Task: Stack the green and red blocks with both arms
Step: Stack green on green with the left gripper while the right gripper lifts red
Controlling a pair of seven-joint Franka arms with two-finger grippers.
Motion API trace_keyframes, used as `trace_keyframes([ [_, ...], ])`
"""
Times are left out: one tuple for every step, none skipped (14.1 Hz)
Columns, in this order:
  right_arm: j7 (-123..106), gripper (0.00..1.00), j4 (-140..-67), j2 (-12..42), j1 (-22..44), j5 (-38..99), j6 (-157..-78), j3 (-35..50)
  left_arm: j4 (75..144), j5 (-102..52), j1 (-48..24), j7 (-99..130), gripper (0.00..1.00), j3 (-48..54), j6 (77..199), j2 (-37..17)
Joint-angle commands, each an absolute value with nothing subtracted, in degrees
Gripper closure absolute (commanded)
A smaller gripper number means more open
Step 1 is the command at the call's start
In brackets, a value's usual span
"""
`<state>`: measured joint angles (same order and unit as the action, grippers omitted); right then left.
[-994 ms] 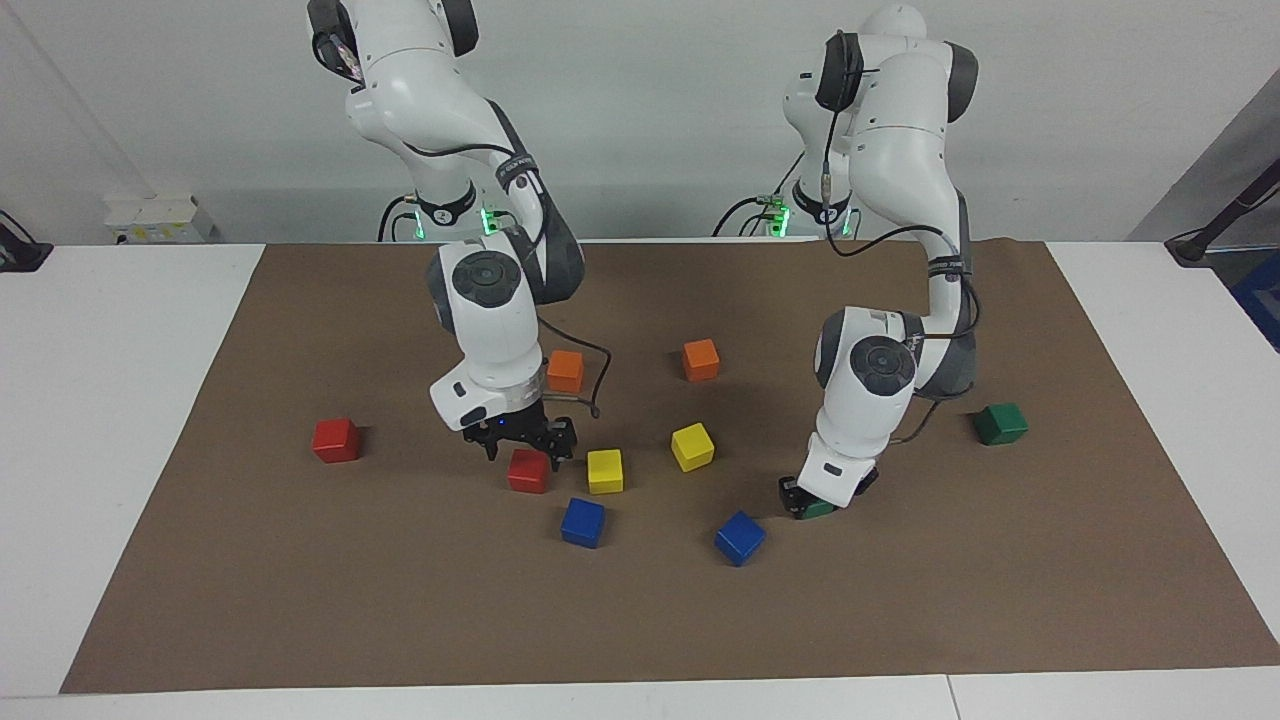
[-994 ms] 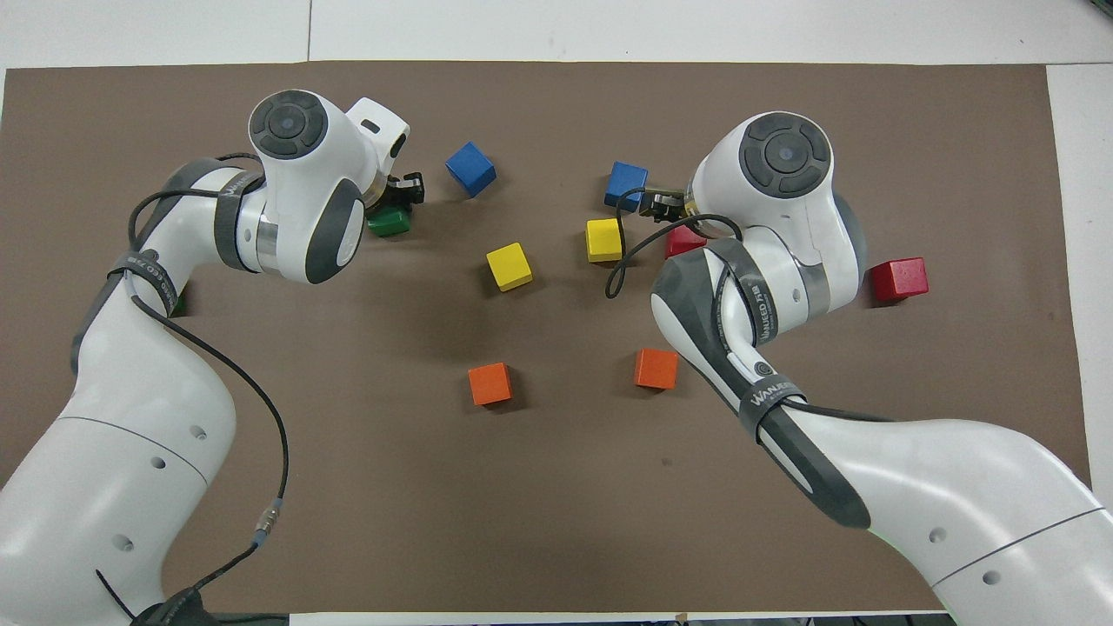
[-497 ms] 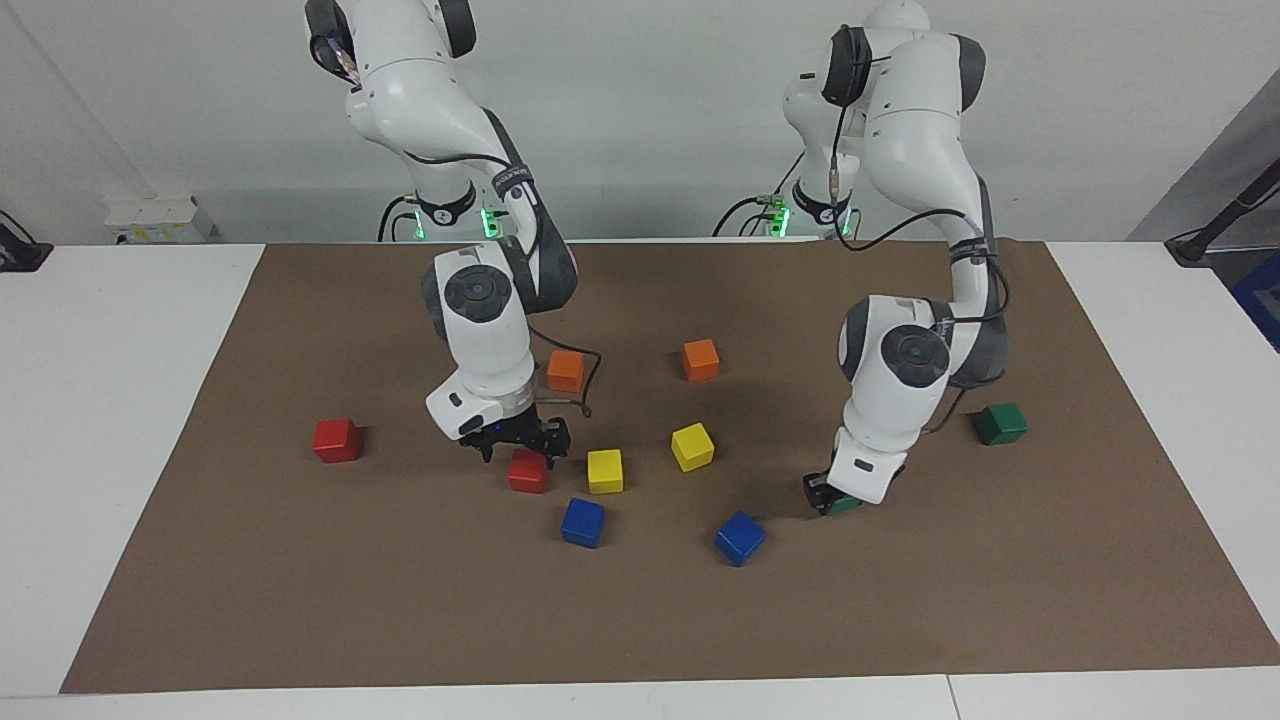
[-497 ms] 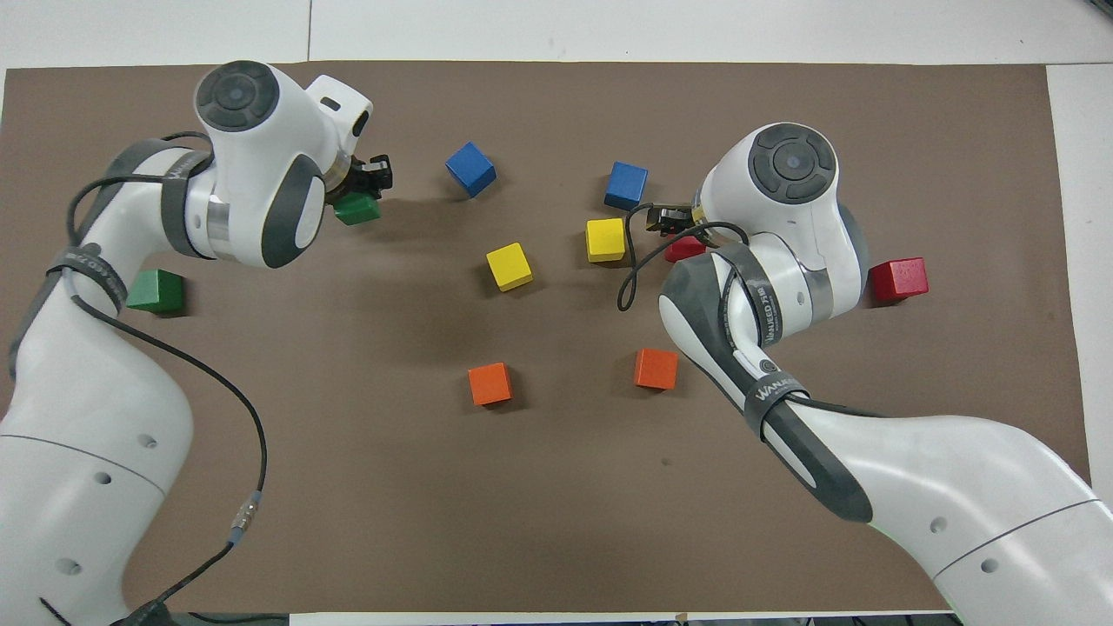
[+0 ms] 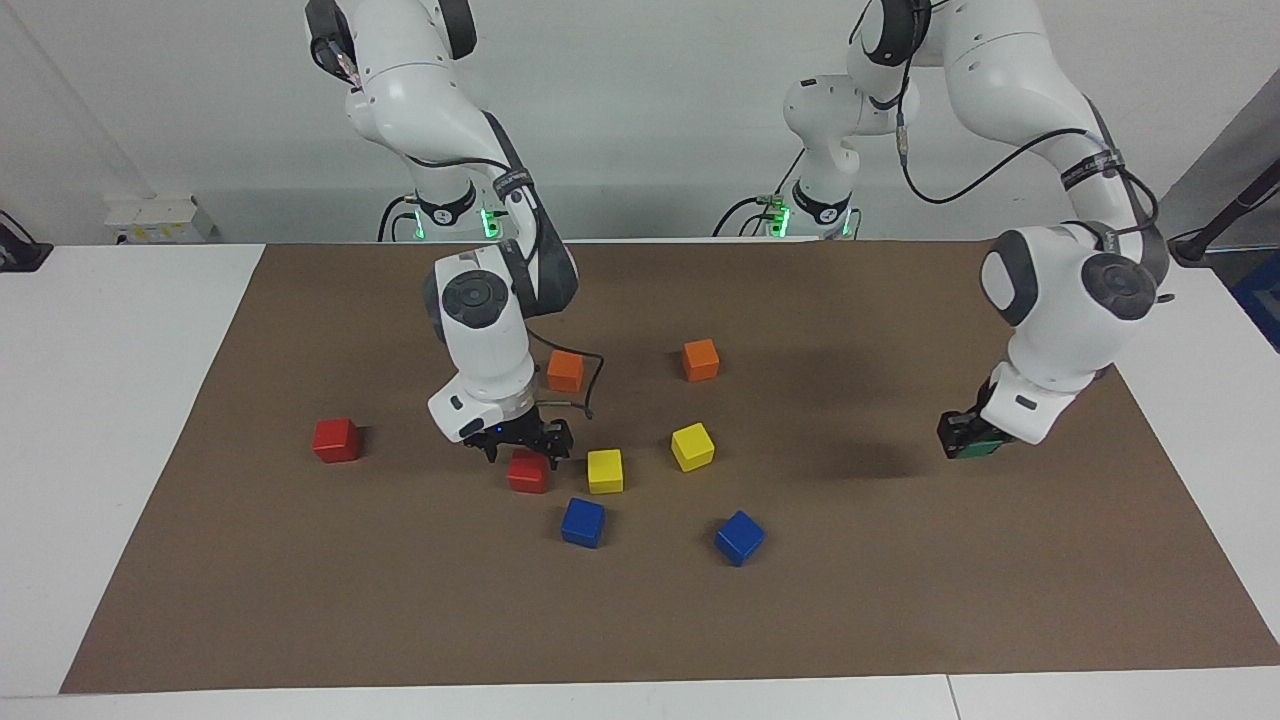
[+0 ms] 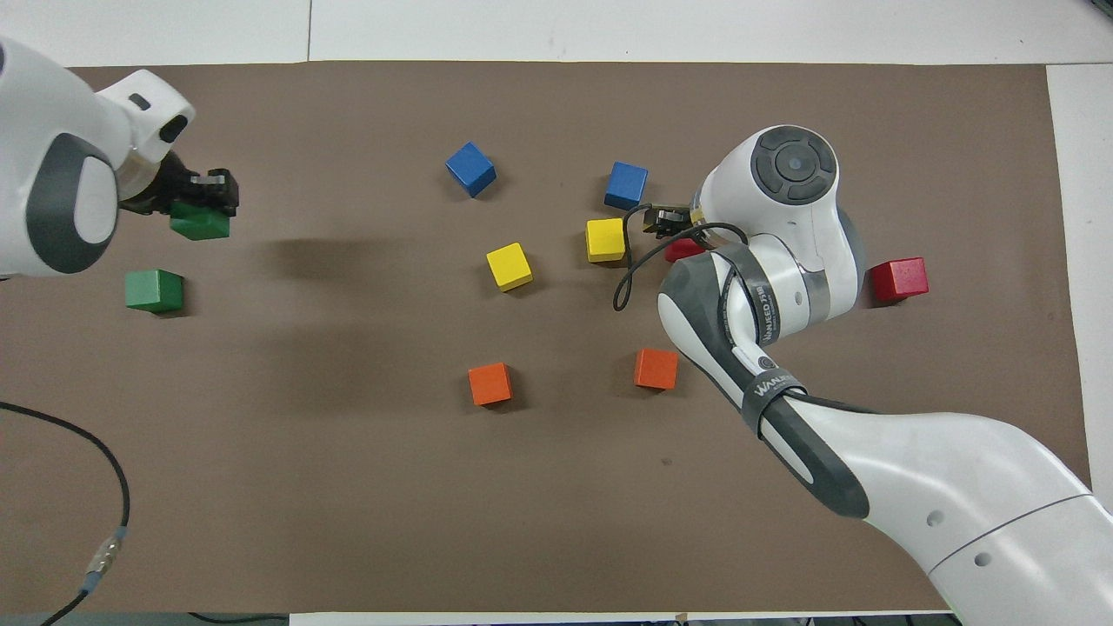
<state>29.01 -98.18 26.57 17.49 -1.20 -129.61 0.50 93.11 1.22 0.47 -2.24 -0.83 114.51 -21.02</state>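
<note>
The left tool (image 5: pixel 968 437) is gripping a green block (image 6: pixel 200 224) aloft over the brown mat toward its own end of the worktop. The right tool (image 5: pixel 520 440) is hanging fully open over a red block (image 5: pixel 527 471). These glossy cubes look light, rigid and slippery, probably best pinched across opposite flat faces.

light: bright, even, from overhead | shadows: soft blurred patches on matte brown paper mat (image 5: pixel 900 600), short dark ones at some cubes' 3 o'clock, others' 9 o'clock in facing view | glare: none | focus: sharp | edges: slight bowing
</note>
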Motion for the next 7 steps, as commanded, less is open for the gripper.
trace_keyframes([
  [27.33,0.00,-98.96,27.51,16.61,-0.09,-132.27,1.05,99.66,-0.52,5.43,-13.06,1.00,-0.35,115.22,-16.35],
  [27.33,0.00,-98.88,27.77,16.61,-0.09,-132.45,1.05,100.89,-0.79,6.75,-15.36,1.00,-0.35,115.83,-15.74],
  [27.33,0.00,-98.88,27.95,16.61,-0.09,-132.80,1.05,103.33,-1.40,8.25,-17.03,1.00,-0.26,117.84,-15.04],
  [27.33,0.00,-98.96,28.12,16.61,-0.09,-133.32,1.05,106.49,-2.02,9.04,-18.53,1.00,-0.26,121.25,-14.07],
  [27.42,0.00,-98.96,28.39,16.61,-0.09,-133.33,1.05,109.57,-2.72,9.57,-19.15,1.00,-0.35,125.03,-13.19],
  [27.33,0.00,-98.96,28.39,16.61,-0.09,-133.42,0.97,111.95,-2.90,9.75,-19.42,1.00,-0.35,127.68,-12.57],
  [27.33,0.00,-98.96,28.65,16.61,-0.09,-133.50,1.05,112.84,-2.90,9.76,-19.51,1.00,-0.35,128.57,-12.31],
])
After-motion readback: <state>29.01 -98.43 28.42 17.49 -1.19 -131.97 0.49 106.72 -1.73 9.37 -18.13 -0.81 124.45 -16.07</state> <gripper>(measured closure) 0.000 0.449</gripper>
